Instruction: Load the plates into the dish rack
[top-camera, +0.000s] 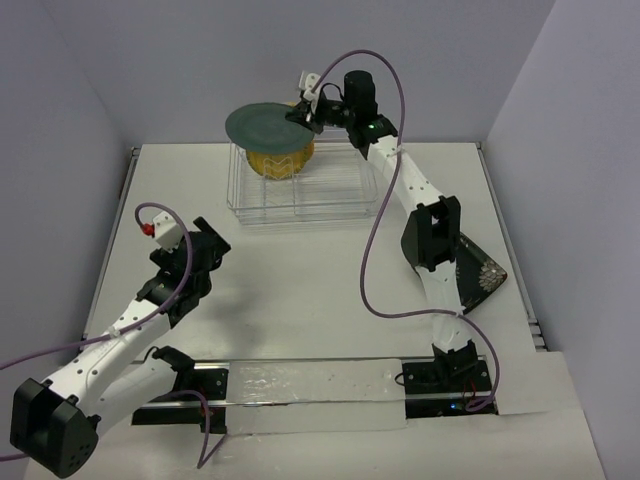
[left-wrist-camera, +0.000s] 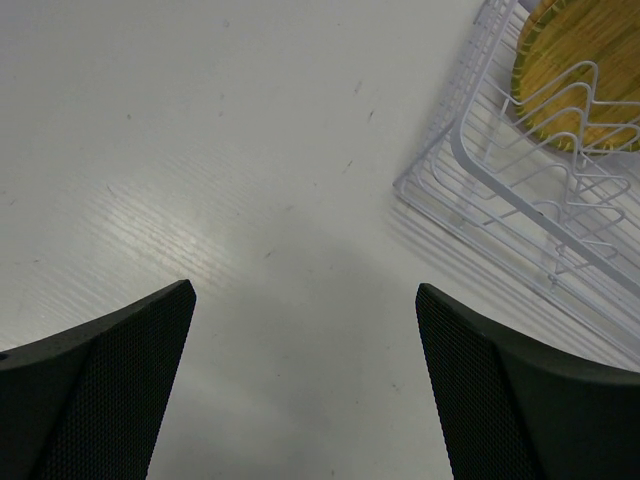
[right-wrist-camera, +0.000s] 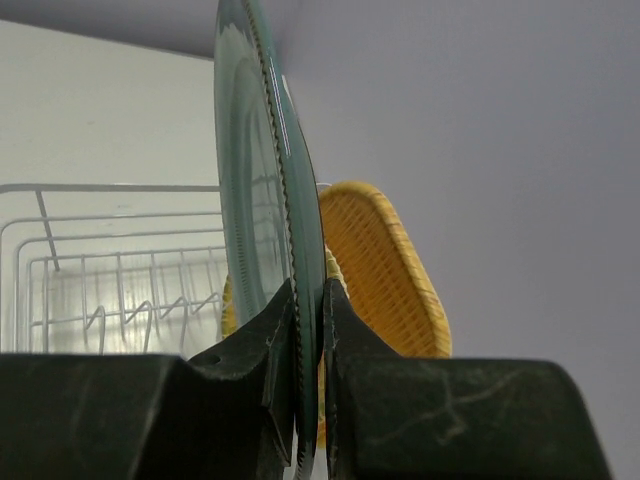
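Pale lavender walls (top-camera: 80, 90) close in a white counter (top-camera: 300, 290), and the dish rack (top-camera: 300, 200), a basket of thin white wire with wavy upright dividers, sits at its far side. Above the rack's far left end hangs the teal plate (top-camera: 262, 124), round, plain and glossy, its face reflecting the light and its darker rim finely ridged where the right wrist view shows it edge-on. The right fingers (right-wrist-camera: 255, 345) are clamped on that rim, one on each face of the plate. Just under it, standing in the dividers, is the yellow plate (left-wrist-camera: 575, 70), small and round with a grid of darker lines. The orange-tan plate (right-wrist-camera: 385, 270), woven-looking with rounded corners, stands close behind the teal one. The dark square plate (top-camera: 478, 272) with its white floral print lies on the counter at the right, partly hidden by the right arm. The left fingers (left-wrist-camera: 110, 380) are spread wide apart over bare counter, near the rack's corner, holding nothing.
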